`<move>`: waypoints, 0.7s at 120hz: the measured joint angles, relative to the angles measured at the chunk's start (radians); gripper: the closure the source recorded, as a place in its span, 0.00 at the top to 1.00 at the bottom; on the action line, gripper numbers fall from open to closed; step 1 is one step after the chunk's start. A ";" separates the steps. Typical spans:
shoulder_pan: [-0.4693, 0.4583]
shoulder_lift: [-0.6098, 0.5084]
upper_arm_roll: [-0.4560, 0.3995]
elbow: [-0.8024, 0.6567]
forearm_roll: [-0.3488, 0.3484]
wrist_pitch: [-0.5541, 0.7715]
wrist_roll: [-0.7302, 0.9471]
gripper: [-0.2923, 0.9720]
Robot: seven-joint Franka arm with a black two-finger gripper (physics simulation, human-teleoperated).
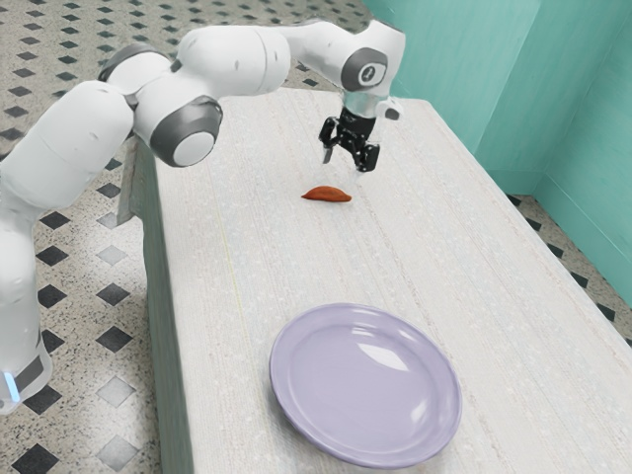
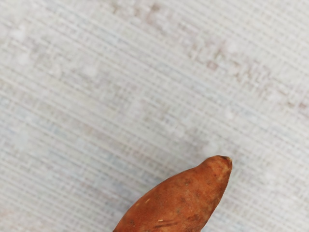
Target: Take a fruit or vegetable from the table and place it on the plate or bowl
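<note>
Pincer [image 1: 345,161] hangs above the counter [image 1: 474,276] with its two black fingers standing apart and nothing between them; I record it as open and unloaded.

Exterior view: the sweet potato [image 1: 326,195] lies flat on the counter, at about 7 o'clock from the pincer and just below it, apart from both fingers. It reads there as a small, reddish-brown sliver, long axis running across the view. The arm comes in from the exterior view's upper left. This view alone gives me the layout: the lilac plate [image 1: 365,385] sits on the counter near the front edge, at about 6 o'clock from the sweet potato and well apart from it. The whole inner face of the plate shows, lilac with pale glints. Beyond the counter I note a tiled floor [image 1: 89,276] with dark diamonds at 9 o'clock and teal walls [image 1: 553,89] at 2 o'clock.

Wrist view: this adds the surface detail that the side camera cannot give. One tapered end of the sweet potato [image 2: 178,198] lies just under the hand, the skin orange-brown with darker flecks and a few pale scratches, the tip blunt and slightly lighter. It rests on the counter [image 2: 120,96], whose pale top shows fine parallel grain with faint brownish mottling.
</note>
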 joint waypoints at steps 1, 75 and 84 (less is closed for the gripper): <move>0.001 0.004 0.000 0.000 -0.002 0.005 0.001 0.77; -0.083 -0.119 0.038 -0.271 0.082 0.074 0.114 0.77; -0.083 -0.115 0.038 -0.282 0.086 0.092 0.125 0.77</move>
